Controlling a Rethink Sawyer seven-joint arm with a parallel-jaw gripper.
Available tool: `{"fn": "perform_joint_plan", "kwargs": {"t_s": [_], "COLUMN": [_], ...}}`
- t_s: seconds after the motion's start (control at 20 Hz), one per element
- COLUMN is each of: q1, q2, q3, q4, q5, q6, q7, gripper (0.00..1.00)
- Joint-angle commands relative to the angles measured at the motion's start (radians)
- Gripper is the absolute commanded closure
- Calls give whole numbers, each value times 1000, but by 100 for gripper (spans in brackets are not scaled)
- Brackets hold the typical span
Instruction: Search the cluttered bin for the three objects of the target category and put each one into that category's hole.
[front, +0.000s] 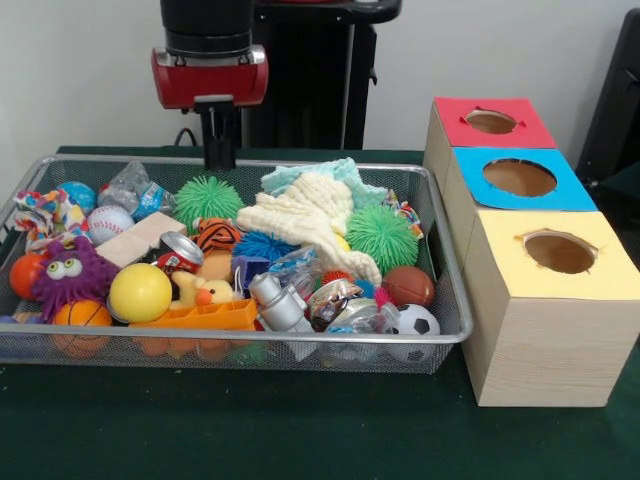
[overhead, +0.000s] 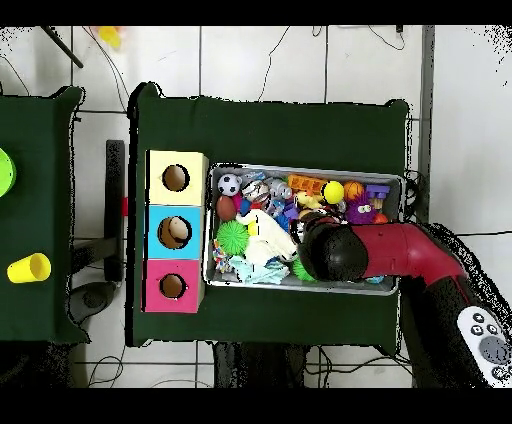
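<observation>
A wire bin (front: 452, 300) holds a heap of toys. Among them are two green spiky balls (front: 208, 198) (front: 382, 236), a blue spiky ball (front: 262, 245), a yellow ball (front: 140, 292), a baseball (front: 110, 222), an orange basketball (front: 82, 315), a soccer ball (front: 415, 322) and a brown ball (front: 408, 286). My gripper (front: 219, 158) hangs over the toys in the bin, near the left green spiky ball, with nothing seen in it. In the overhead view the arm's head (overhead: 332, 252) hides the gripper. Beside the bin stand a red box (front: 520, 135), a blue box (front: 570, 195) and a yellow box (front: 500, 245), each with a round hole.
Also in the bin are a cream knitted cloth (front: 310, 220), purple monster (front: 72, 272), tiger plush (front: 216, 235), soda can (front: 180, 250), wooden block (front: 140, 238) and orange block (front: 200, 318). The overhead view shows a yellow cup (overhead: 28, 268) on a separate table.
</observation>
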Motion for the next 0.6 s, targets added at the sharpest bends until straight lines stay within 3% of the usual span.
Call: {"fn": "perform_joint_plan", "kwargs": {"t_s": [0.05, 0.15, 0.2, 0.6], "q1": [-43, -58, -64, -111], "q2": [68, 74, 76, 86], "q3": [-25, -18, -16, -5], "q4": [45, 41, 38, 18], "q5": [-21, -25, -31, -63], "q6": [-46, -58, -60, -83], "q7": [23, 12, 7, -31], "gripper": [100, 100, 0, 0]}}
